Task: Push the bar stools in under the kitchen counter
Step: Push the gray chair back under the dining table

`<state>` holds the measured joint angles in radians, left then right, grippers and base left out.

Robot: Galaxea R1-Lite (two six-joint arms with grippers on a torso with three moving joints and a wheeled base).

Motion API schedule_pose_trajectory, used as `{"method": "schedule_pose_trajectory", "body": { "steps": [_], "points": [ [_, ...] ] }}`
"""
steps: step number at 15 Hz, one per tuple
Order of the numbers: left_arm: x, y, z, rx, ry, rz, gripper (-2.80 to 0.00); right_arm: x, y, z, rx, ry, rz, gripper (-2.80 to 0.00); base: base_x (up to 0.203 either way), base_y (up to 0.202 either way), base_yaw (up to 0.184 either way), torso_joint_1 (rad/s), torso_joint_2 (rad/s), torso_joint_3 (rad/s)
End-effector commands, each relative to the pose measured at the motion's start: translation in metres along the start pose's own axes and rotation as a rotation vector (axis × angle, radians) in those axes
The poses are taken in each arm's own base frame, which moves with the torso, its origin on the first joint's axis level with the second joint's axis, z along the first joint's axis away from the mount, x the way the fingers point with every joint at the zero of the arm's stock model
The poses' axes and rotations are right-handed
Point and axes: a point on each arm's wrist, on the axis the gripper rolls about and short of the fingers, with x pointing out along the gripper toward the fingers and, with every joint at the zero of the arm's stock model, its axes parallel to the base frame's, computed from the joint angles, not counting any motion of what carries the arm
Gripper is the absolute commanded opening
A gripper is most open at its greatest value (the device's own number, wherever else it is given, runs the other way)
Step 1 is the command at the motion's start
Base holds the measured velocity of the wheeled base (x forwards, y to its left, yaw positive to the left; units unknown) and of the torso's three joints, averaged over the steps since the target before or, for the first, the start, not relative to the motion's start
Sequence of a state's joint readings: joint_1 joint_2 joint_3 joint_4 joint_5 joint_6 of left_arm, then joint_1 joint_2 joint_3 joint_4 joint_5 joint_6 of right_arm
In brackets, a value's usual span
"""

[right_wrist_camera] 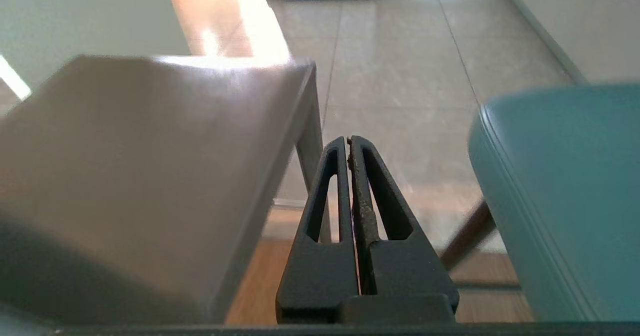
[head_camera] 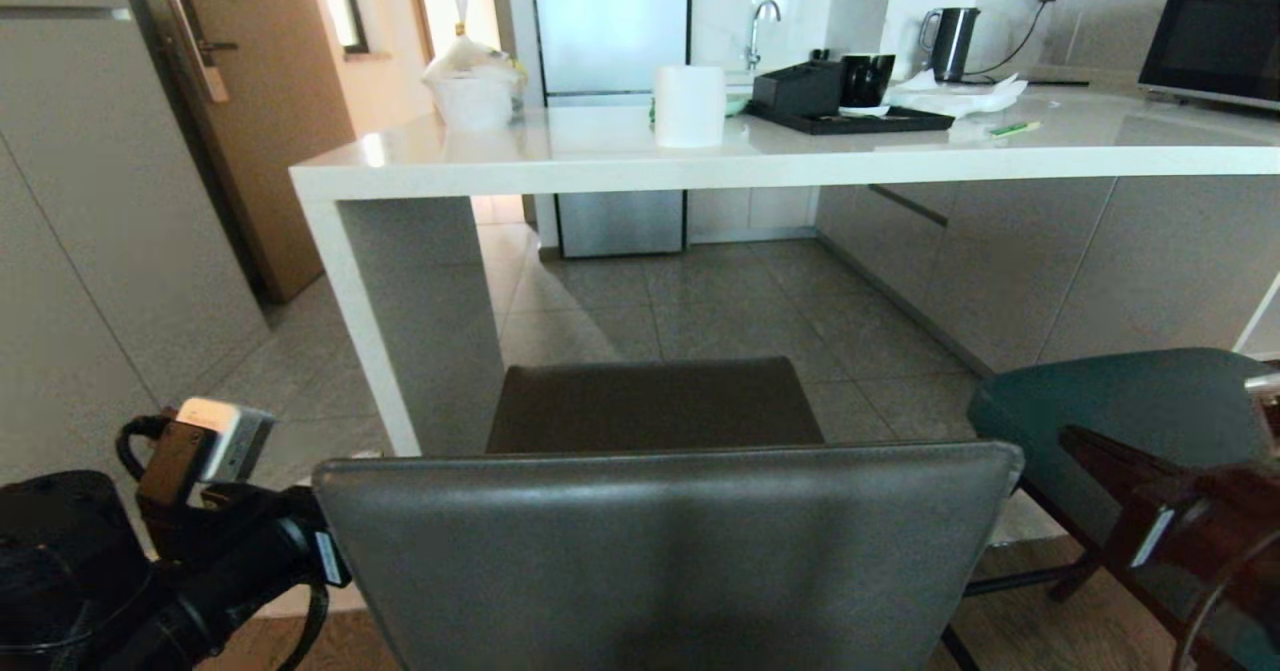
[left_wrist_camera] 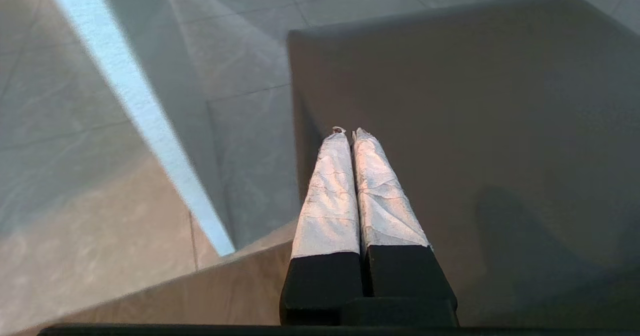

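While I look through the head camera, the square grey leather-backed stool [head_camera: 660,541] stands right before me, its dark seat short of the thick white glossy tabletop [head_camera: 800,156]; the teal padded stool [head_camera: 1120,421] sits beside it on my right, also outside. On the left wrist feed, my left end effector [left_wrist_camera: 348,133] has its fingers pressed together, empty, over the grey seat. On the right wrist feed, my right end effector [right_wrist_camera: 348,140] is likewise closed, between both stools.

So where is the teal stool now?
In the head view the teal stool stands at the right, beside the grey stool, short of the counter.
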<state>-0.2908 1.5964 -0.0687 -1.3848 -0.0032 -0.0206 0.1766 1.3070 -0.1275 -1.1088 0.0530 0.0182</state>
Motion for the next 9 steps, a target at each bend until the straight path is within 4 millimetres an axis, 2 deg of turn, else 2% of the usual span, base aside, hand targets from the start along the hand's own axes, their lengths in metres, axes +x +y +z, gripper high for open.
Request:
{"method": "schedule_pose_trajectory", "body": {
  "steps": [1, 5, 9],
  "points": [
    [0.018, -0.010, -0.015, 0.010, 0.039, -0.011, -2.80, 0.018, 0.000, -0.008, 0.000, 0.044, 0.001, -2.80, 0.000, 0.000, 0.000, 0.000, 0.00, 0.000],
    [0.025, -0.017, -0.022, 0.017, 0.047, 0.000, -2.80, 0.032, 0.009, -0.018, -0.002, 0.066, 0.026, -2.80, 0.000, 0.000, 0.000, 0.000, 0.00, 0.000],
    [0.013, -0.005, -0.016, 0.006, 0.022, 0.052, -2.80, 0.038, 0.020, -0.022, -0.009, 0.053, 0.022, -2.80, 0.000, 0.000, 0.000, 0.000, 0.00, 0.000]
  ]
}}
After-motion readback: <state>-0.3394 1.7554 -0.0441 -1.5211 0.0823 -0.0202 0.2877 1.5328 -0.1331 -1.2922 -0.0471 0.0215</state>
